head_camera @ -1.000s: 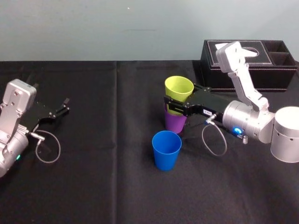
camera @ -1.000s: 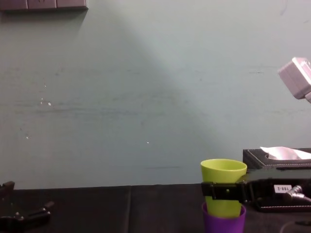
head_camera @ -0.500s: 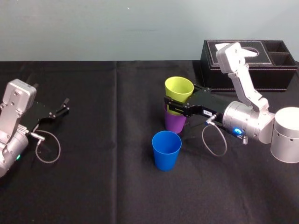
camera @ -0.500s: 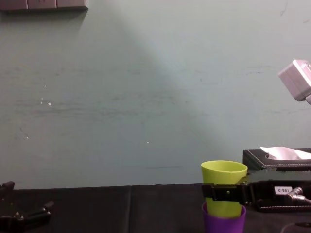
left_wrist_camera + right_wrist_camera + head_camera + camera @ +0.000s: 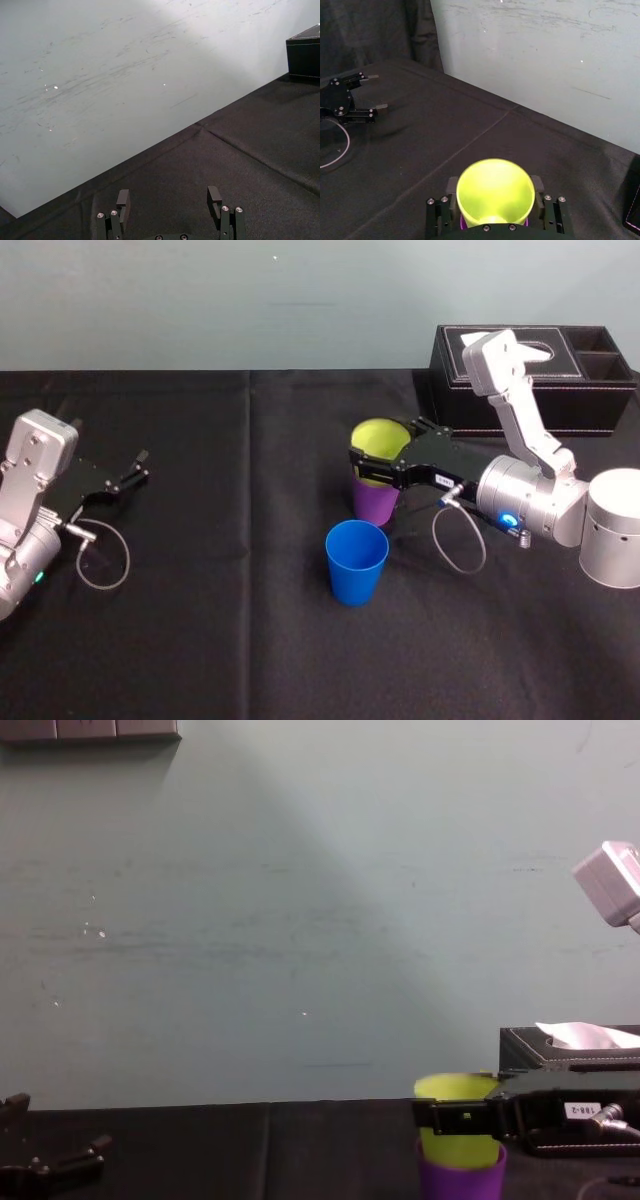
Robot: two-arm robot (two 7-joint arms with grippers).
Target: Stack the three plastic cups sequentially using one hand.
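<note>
Near green cup point(image 5: 495, 192): blue cup point(image 5: 356, 562) in front, box point(image 5: 600, 390) behind.
Right gripper point(image 5: 383, 440): I saw fingers spread around green cup, nested in purple cup point(image 5: 374, 505).
Left gripper point(image 5: 140, 467): parked, spread.

Cups, three: lime green cup point(image 5: 375, 440), purple cup point(image 5: 374, 505), blue cup point(image 5: 356, 565). Claws, two: left claw point(image 5: 138, 468), right claw point(image 5: 386, 448). Tissue box point(image 5: 590, 390), one. Worktop point(image 5: 250, 640), one

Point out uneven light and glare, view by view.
Chest view: a diagonal shade edge crosses the wall. Left wrist view: the wall glares near-white. Right wrist view: the lime green cup, within the right gripper, glows brightly inside.
</note>
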